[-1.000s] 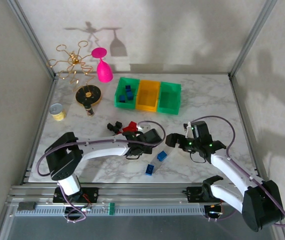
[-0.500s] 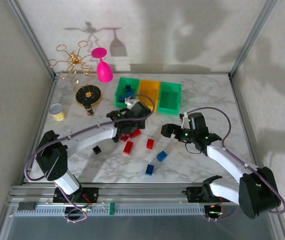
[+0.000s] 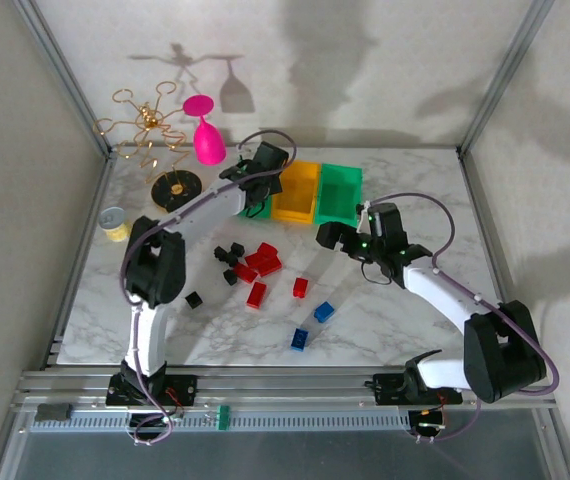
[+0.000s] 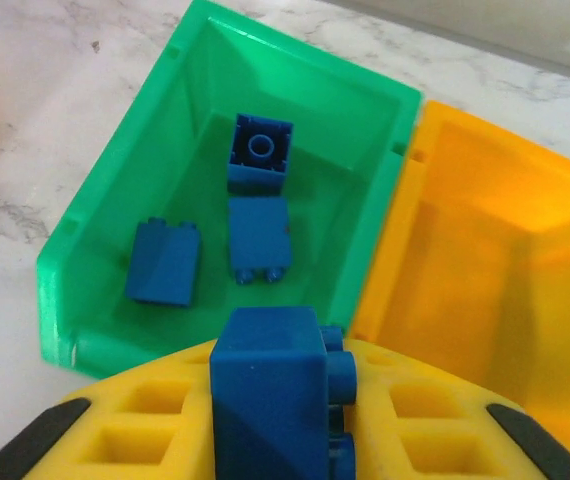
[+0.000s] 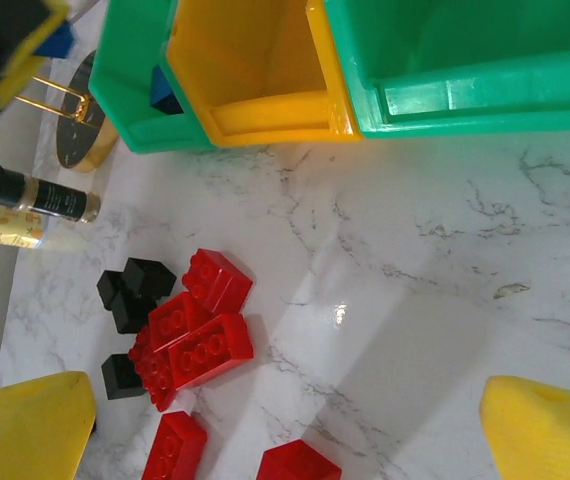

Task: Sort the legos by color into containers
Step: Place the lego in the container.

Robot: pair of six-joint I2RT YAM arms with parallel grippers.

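Fingers of the left gripper are clamping a studded blue brick above the left green bin, evidently because three blue bricks are lying inside. The right gripper is hovering, fingers apart and empty, to the right of glossy red bricks and black bricks on the worktop, probably choosing one.
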